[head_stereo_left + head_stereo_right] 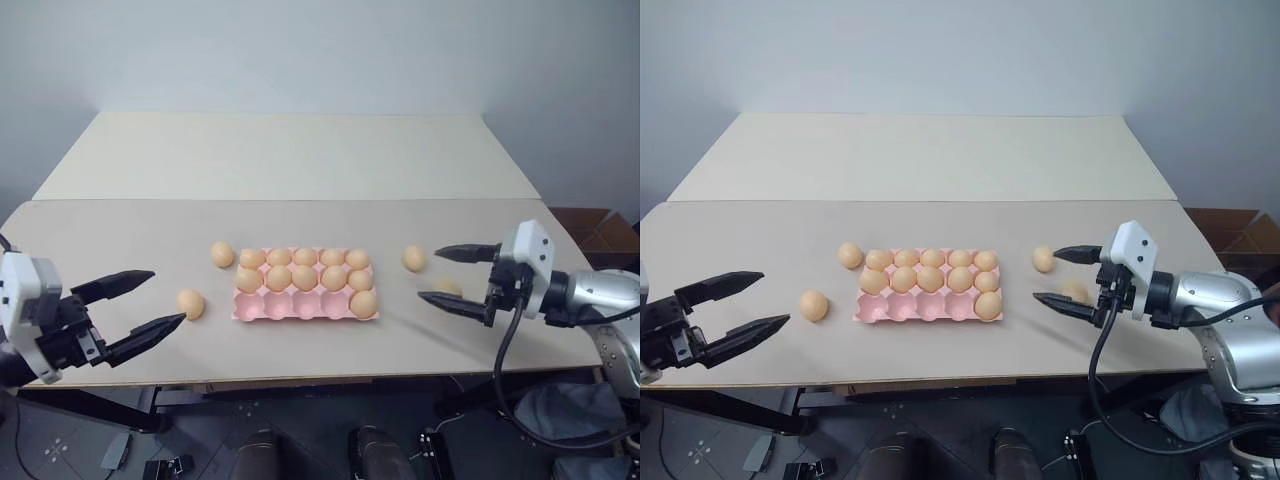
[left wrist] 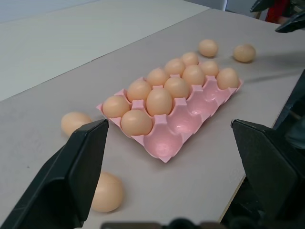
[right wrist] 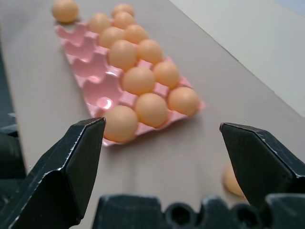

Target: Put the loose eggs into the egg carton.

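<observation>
Four loose eggs sit on the beige table (image 1: 120, 235), two each side of the egg carton (image 1: 305, 305), in the head views. Nothing is gripped by either pincer.

Left gripper (image 1: 145, 300): lower left of frame, black fingers spread wide, released, hovering at the near table edge, tips aimed toward centre. Just right of its tips is loose egg A (image 1: 190, 303), close to the lower fingertip but not touching it. Loose egg B (image 1: 222, 254) lies up and right of A, just beside the carton's far-left corner.

The carton is pale pink and sits centre frame, long side running left-right. 11 eggs in cups: far row full, middle row full, near row has one egg (image 1: 364, 303) in the rightmost cup; four near cups bare. The left wrist view shows the same fill, with the bare cups nearest the table edge.

Right of the carton: loose egg C (image 1: 413, 258) sits on the table, apart from the carton's right end. Loose egg D (image 1: 447, 287) is further right, partly hidden behind the right gripper's lower finger; can't tell whether they touch.

Right gripper (image 1: 445, 274): right of frame, fingers spread wide, released, tips pointing left toward the carton. Egg C is just left of the upper fingertip with a gap between. In the right wrist view an egg edge (image 3: 232, 181) peeks out beside one finger.
</observation>
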Controlling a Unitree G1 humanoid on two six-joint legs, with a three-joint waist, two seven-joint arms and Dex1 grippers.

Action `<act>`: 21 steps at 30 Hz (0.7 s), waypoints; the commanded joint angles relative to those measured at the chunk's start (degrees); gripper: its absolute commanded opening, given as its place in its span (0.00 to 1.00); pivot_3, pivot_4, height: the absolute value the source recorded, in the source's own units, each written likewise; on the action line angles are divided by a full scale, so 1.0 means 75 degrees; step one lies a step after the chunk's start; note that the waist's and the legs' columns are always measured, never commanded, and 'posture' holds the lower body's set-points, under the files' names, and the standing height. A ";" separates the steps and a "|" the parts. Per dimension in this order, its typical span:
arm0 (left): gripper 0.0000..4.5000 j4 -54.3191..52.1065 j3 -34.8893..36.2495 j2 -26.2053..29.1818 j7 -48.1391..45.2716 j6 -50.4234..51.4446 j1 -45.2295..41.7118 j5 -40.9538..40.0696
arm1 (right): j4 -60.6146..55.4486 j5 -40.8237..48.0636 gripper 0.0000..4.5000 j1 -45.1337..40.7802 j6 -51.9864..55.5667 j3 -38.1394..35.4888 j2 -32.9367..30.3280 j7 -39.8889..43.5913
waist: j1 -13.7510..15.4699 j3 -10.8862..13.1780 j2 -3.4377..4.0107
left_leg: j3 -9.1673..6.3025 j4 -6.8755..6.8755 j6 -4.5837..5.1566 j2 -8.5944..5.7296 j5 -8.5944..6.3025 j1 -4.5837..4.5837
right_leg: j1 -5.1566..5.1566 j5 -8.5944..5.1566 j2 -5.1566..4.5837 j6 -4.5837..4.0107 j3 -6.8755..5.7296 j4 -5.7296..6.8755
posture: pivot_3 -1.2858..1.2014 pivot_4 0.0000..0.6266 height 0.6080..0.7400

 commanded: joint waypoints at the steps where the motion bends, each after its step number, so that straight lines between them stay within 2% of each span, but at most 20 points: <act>1: 0.99 -0.0259 -0.0227 -0.0079 -0.0064 -0.0246 -0.0046 -0.0060 | -0.0015 -0.0289 1.00 -0.0010 0.0457 -0.0330 -0.0247 -0.0578 | 0.0009 0.0000 0.0000 | -0.0001 0.0000 0.0000 0.0000 0.0000 -0.0001 | 0.0000 0.0001 0.0001 -0.0001 0.0000 0.0000 | 0.52 0.24 1.00; 5: 0.99 -0.0078 -0.0581 0.0020 -0.0023 -0.0318 -0.0316 0.0025 | -0.0304 -0.0581 1.00 0.0287 0.1029 -0.0165 -0.0125 -0.1309 | 0.0032 0.0000 -0.0001 | -0.0008 0.0000 0.0000 -0.0001 0.0000 -0.0006 | 0.0001 0.0002 0.0001 -0.0008 -0.0005 0.0000 | 0.52 0.24 1.00; 12: 0.99 0.0128 -0.0913 0.0143 -0.0085 -0.0344 -0.0709 0.0055 | 0.0151 -0.1440 1.00 -0.0006 0.2139 0.0727 0.0567 -0.2800 | -0.0079 -0.0001 -0.0001 | -0.0003 0.0000 0.0000 -0.0001 0.0000 -0.0003 | 0.0000 0.0002 0.0004 -0.0003 0.0004 0.0001 | 0.52 0.24 1.00; 19: 0.99 0.0037 -0.0893 0.0099 -0.0095 -0.0356 -0.0611 0.0052 | 0.0910 -0.1831 1.00 -0.0375 0.2398 0.1141 0.0952 -0.3069 | -0.0095 0.0000 0.0001 | -0.0005 0.0000 0.0001 -0.0005 0.0000 -0.0012 | -0.0005 0.0007 0.0004 -0.0009 0.0003 -0.0002 | 0.52 0.24 1.00; 21: 1.00 -0.0008 -0.0876 0.0075 -0.0074 -0.0365 -0.0554 0.0063 | 0.1059 -0.1797 0.87 -0.0482 0.2402 0.1097 0.1063 -0.3051 | -0.0098 0.0000 0.0001 | -0.0007 0.0000 0.0002 -0.0005 0.0000 -0.0013 | -0.0005 0.0008 0.0004 -0.0010 0.0002 -0.0002 | 0.52 0.24 1.00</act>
